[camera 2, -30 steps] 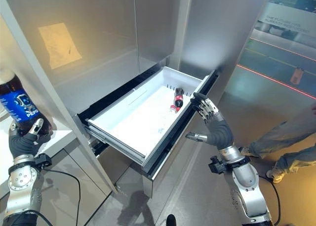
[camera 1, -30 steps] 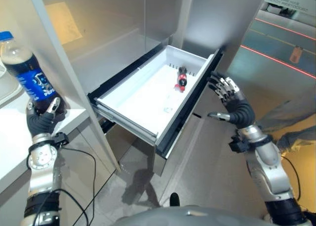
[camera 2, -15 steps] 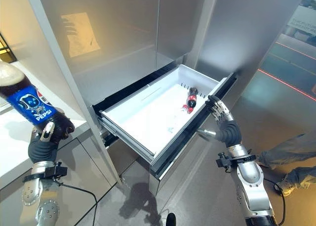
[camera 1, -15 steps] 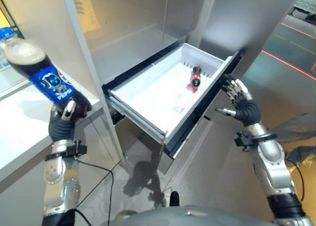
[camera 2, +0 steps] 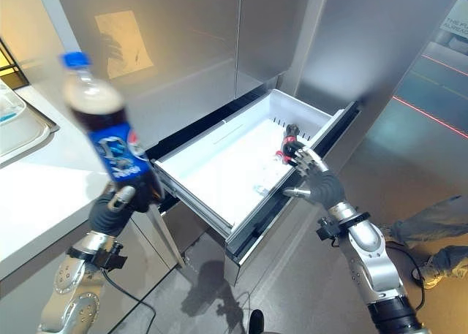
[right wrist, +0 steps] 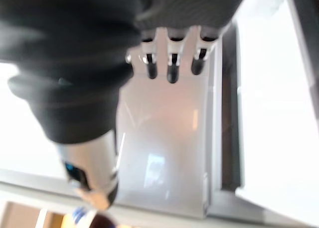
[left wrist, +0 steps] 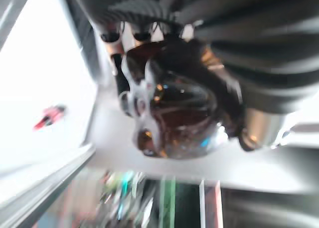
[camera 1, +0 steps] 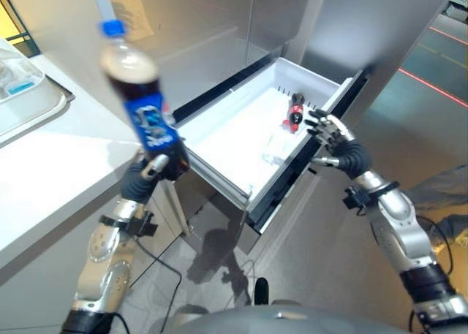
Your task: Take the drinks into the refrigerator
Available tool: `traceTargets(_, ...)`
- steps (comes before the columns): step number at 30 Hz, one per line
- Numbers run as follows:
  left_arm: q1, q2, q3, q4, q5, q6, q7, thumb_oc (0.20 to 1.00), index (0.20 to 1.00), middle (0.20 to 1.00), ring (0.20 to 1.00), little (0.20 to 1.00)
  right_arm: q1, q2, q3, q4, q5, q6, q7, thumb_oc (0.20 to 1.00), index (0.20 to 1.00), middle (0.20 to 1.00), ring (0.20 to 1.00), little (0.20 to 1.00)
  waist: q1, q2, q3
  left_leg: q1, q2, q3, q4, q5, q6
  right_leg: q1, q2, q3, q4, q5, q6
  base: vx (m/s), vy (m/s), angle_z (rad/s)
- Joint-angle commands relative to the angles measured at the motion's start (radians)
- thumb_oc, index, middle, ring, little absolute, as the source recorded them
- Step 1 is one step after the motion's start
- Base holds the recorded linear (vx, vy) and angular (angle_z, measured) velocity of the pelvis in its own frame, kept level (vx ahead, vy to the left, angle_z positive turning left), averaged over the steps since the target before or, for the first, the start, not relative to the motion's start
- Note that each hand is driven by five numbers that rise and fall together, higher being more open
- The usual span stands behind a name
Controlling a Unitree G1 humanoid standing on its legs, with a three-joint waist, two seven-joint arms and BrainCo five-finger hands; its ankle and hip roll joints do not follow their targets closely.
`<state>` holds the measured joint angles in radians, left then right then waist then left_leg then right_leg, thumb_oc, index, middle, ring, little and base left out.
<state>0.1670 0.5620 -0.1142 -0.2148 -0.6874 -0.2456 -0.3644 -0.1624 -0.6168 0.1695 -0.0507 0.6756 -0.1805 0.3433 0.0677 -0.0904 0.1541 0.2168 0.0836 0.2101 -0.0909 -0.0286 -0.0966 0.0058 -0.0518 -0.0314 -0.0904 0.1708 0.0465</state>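
While my left hand [camera 1: 150, 175] is wrapped tight round the bottom of the big dark cola bottle with the blue label and blue cap [camera 1: 143, 113], it's holding it upright in the air, between the white countertop [camera 1: 51, 173] and the pulled-out white plastic fridge drawer [camera 1: 234, 140]. My right hand [camera 1: 333, 138] is over at the drawer's dark front edge with its fingers [right wrist: 172, 63] straight and spread, gripping nothing. Lying in the far corner of that drawer there's a small dark bottle with a red label [camera 1: 295, 112], and a little clear thing [camera 1: 276, 145] sits just in front of it that I can't make out.
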Motion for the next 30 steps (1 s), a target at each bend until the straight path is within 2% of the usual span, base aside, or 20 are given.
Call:
traceTargets(1,-0.140,0.047,-0.057,-0.135,0.000,-0.073,-0.070,0.200,0.200,0.200,0.200,0.200,-0.181,-0.044,0.062,0.036,0.122,-0.012,0.037,1.000,1.000,1.000,1.000,1.000,0.019,0.011,-0.026,-0.009,-0.050,-0.074,0.004,-0.063,0.089,0.050,-0.017,-0.035,0.139,-0.144,0.050,0.00,0.000,0.00)
traceTargets(3,-0.165,0.097,-0.097,-0.122,0.022,-0.078,-0.071,0.200,0.200,0.200,0.200,0.200,-0.290,-0.052,0.122,0.061,0.070,-0.036,-0.004,1.000,1.000,1.000,1.000,1.000,0.023,0.016,-0.029,-0.004,-0.049,-0.066,0.004,-0.064,0.088,0.049,-0.016,-0.032,0.140,-0.143,0.051,0.00,-0.003,-0.02)
traceTargets(8,-0.201,0.126,-0.126,-0.089,0.039,-0.080,-0.071,0.200,0.200,0.200,0.200,0.200,-0.395,-0.016,0.210,0.049,0.035,-0.032,0.001,1.000,1.000,1.000,1.000,1.000,0.029,0.024,-0.025,0.001,-0.049,-0.056,0.005,-0.064,0.089,0.047,-0.015,-0.025,0.141,-0.143,0.054,0.00,-0.002,-0.06)
traceTargets(12,-0.201,0.151,-0.139,-0.089,0.059,-0.081,-0.076,0.200,0.200,0.200,0.200,0.200,-0.421,-0.009,0.280,0.023,0.076,0.005,0.054,1.000,1.000,1.000,1.000,1.000,0.033,0.027,-0.025,0.002,-0.047,-0.049,0.007,-0.064,0.089,0.046,-0.015,-0.021,0.142,-0.144,0.055,0.00,-0.001,-0.01)
traceTargets(14,-0.200,0.174,-0.145,-0.077,0.091,-0.090,-0.063,0.200,0.200,0.200,0.200,0.200,-0.433,0.013,0.353,-0.002,0.158,0.052,0.105,1.000,1.000,1.000,1.000,1.000,0.037,0.031,-0.022,0.002,-0.048,-0.048,0.009,-0.064,0.089,0.046,-0.016,-0.023,0.141,-0.143,0.055,0.00,0.000,0.00)
traceTargets(18,-0.200,0.184,-0.147,-0.073,0.114,-0.094,-0.059,0.200,0.200,0.200,0.200,0.200,-0.420,0.045,0.390,-0.035,0.233,0.087,0.138,1.000,1.000,1.000,1.000,1.000,0.038,0.033,-0.020,0.001,-0.050,-0.049,0.009,-0.064,0.089,0.048,-0.018,-0.026,0.141,-0.144,0.056,0.00,-0.001,-0.01)
traceTargets(21,-0.207,0.186,-0.146,-0.064,0.150,-0.104,-0.043,0.200,0.200,0.200,0.200,0.200,-0.408,0.071,0.439,-0.073,0.291,0.143,0.176,1.000,1.000,1.000,1.000,1.000,0.041,0.034,-0.018,0.000,-0.051,-0.054,0.008,-0.062,0.088,0.051,-0.018,-0.031,0.140,-0.146,0.055,0.00,0.000,0.00)
traceTargets(30,-0.211,0.188,-0.144,-0.057,0.169,-0.114,-0.031,0.200,0.200,0.200,0.200,0.200,-0.472,0.076,0.523,-0.093,0.361,0.191,0.205,1.000,1.000,1.000,1.000,1.000,0.049,0.033,-0.017,-0.001,-0.051,-0.060,0.007,-0.060,0.088,0.052,-0.022,-0.037,0.139,-0.144,0.054,0.00,0.000,0.00)
